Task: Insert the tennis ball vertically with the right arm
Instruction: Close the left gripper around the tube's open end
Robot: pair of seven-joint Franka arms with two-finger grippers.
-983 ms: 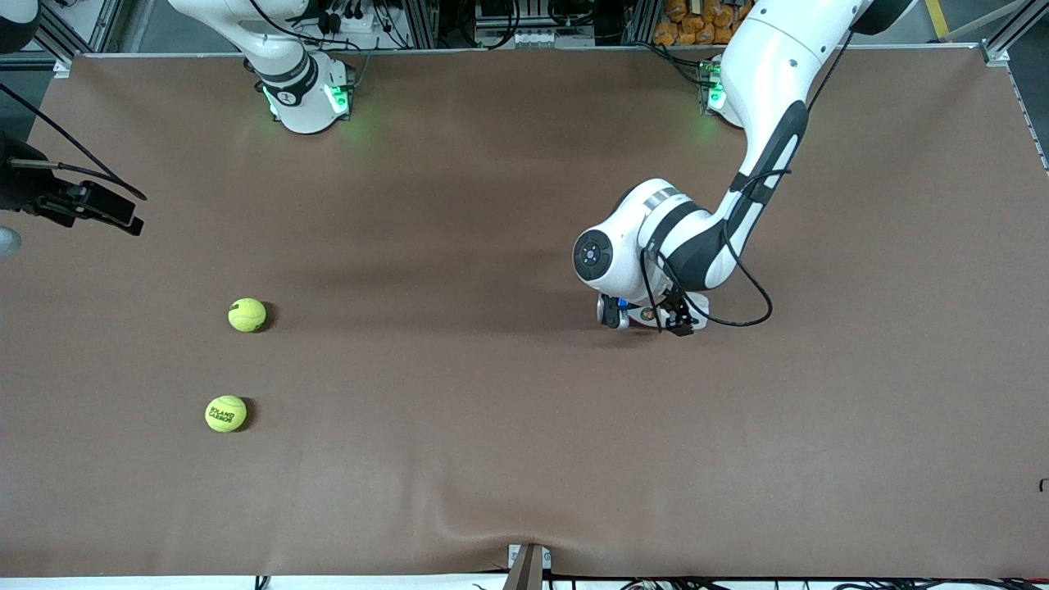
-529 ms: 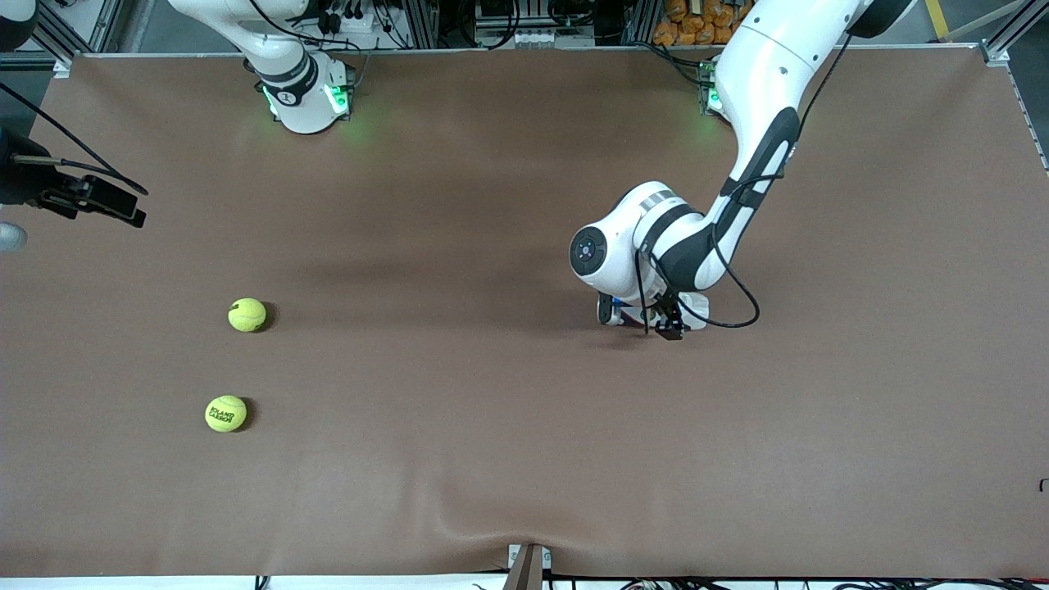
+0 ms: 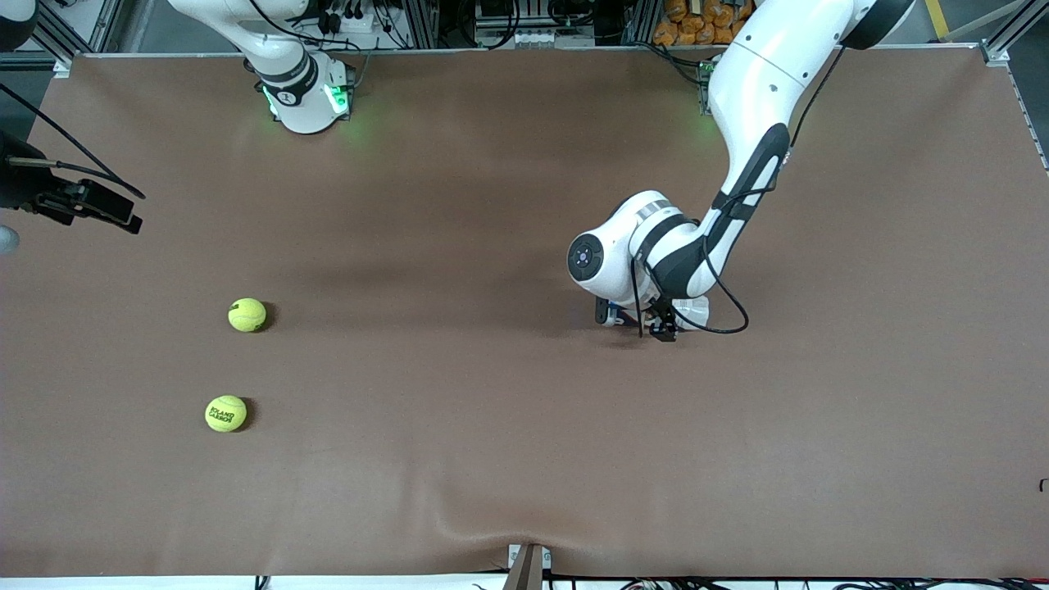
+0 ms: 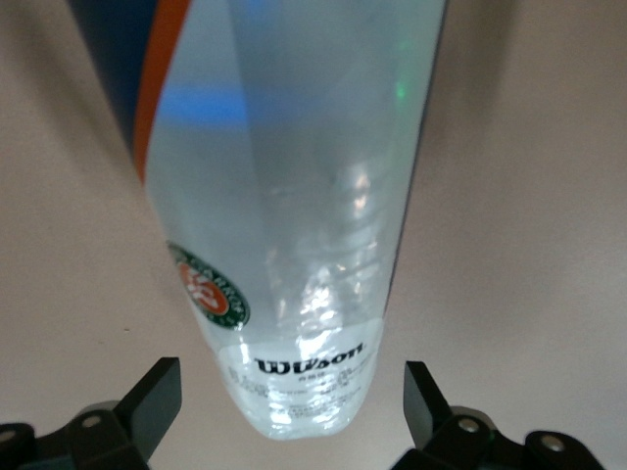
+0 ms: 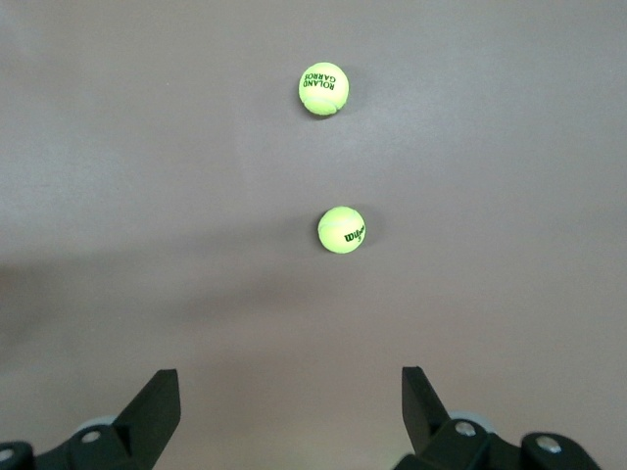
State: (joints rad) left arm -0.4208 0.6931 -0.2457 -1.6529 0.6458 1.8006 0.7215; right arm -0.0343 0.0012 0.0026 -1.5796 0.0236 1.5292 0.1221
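Nearest the front edge of the tabletop (image 3: 524, 492), toward the right arm's end: one tennis ball (image 3: 225, 414) printed with dark letters. Slightly farther back, a second tennis ball (image 3: 247, 315), apart from the first. Near mid-table, left gripper (image 3: 638, 321) low over a clear plastic tube (image 4: 294, 215), fingers spread wide either side. Over the table's edge at the right arm's end, right gripper (image 3: 82, 205), fingers wide apart, holding nothing.

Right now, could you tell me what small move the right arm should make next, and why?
Probably lower the right gripper toward the nearer-to-it yellow felt tennis ball. Its jaws are open and empty, both balls lie loose on the brown table, and the left gripper straddles the clear plastic ball tube.
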